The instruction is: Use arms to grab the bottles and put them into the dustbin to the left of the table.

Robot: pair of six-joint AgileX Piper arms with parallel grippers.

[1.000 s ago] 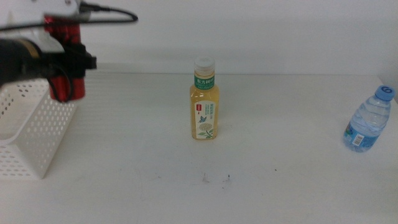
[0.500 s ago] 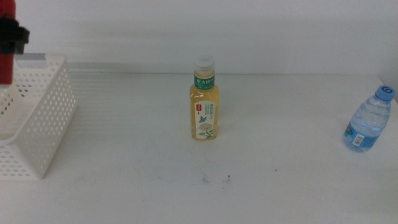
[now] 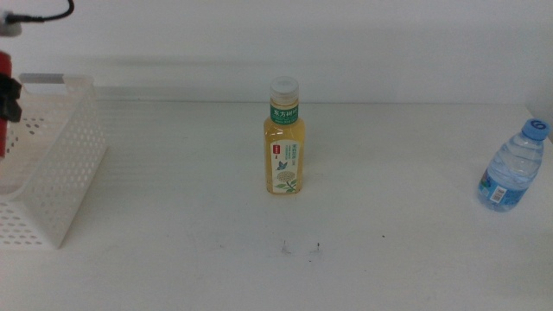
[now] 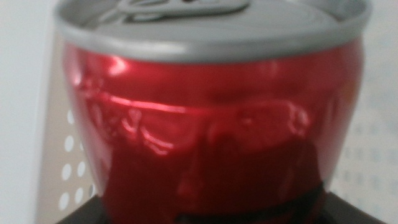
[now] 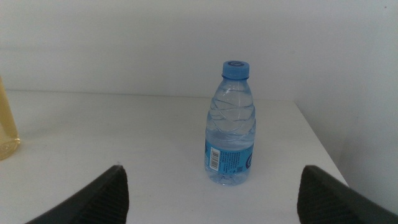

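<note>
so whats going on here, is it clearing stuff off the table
Yes. The left gripper holds a red soda can over the white dustbin at the table's left end, not yet dropped. The yellow tea bottle stands upright mid-table and the water bottle stands near the right edge. The right gripper waits open, facing the water bottle.
</note>
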